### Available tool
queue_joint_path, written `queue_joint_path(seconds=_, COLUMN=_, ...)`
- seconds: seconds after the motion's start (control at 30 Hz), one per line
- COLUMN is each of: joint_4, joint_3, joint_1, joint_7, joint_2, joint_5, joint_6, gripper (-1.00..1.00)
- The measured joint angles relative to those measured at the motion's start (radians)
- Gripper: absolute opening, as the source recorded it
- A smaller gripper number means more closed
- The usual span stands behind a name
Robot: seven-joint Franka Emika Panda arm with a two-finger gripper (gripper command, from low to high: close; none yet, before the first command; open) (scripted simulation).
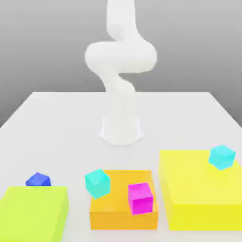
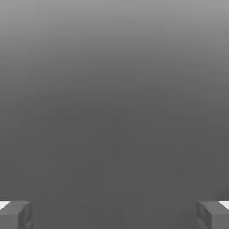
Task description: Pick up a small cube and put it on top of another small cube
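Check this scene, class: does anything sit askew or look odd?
Yes: the turquoise cube at the orange block's corner and the magenta cube both look tilted, not squared to that block. Nothing looks spilled or damaged.

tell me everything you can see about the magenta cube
The magenta cube is small, with plain, smooth, evenly coloured faces and no visible markings. It sits turned slightly askew at the orange block, towards the exterior view's right side of it. Whether it rests on the block or floats above it, I can't tell. The gripper isn't holding it.
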Motion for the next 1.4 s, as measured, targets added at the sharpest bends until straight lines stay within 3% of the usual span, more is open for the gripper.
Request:
queue_joint_path(seconds=0.23, joint_4=-0.095, joint_3=-0.208, joint_1=0.066, joint_7=-0.181, joint_2=0.268, joint_5=0.167, joint_6=0.110, gripper=0.00)
queue_joint_path(seconds=0.53, joint_4=-0.214, joint_3=-0.367, joint_1=0.057, joint_7=-0.387, joint_2=0.600, joint_5=0.347, joint_6=0.250, gripper=0.00)
queue_joint_path(seconds=0.7, joint_4=-0.288, joint_3=-0.410, joint_1=-0.027, joint_7=-0.426, joint_2=0.749, joint_5=0.341, joint_6=0.351, gripper=0.00)
queue_joint_path(seconds=0.83, joint_4=-0.352, joint_3=-0.492, joint_1=-0.044, joint_7=-0.372, joint_2=0.829, joint_5=0.219, joint_6=0.444, gripper=0.00)
queue_joint_path(seconds=0.97, joint_4=-0.346, joint_3=-0.450, joint_1=-0.089, joint_7=-0.428, joint_2=0.908, joint_5=0.281, joint_6=0.507, gripper=0.00)
queue_joint_path(seconds=1.17, joint_4=-0.308, joint_3=-0.259, joint_1=-0.239, joint_7=-0.572, joint_2=1.040, joint_5=0.471, joint_6=0.595, gripper=0.00)
queue_joint_path(seconds=1.2, joint_4=-0.302, joint_3=-0.223, joint_1=-0.269, joint_7=-0.596, joint_2=1.062, joint_5=0.502, joint_6=0.610, gripper=-1.00)
queue_joint_path(seconds=1.4, joint_4=-0.299, joint_3=-0.203, joint_1=-0.286, joint_7=-0.606, joint_2=1.074, joint_5=0.516, joint_6=0.616, gripper=-1.00)
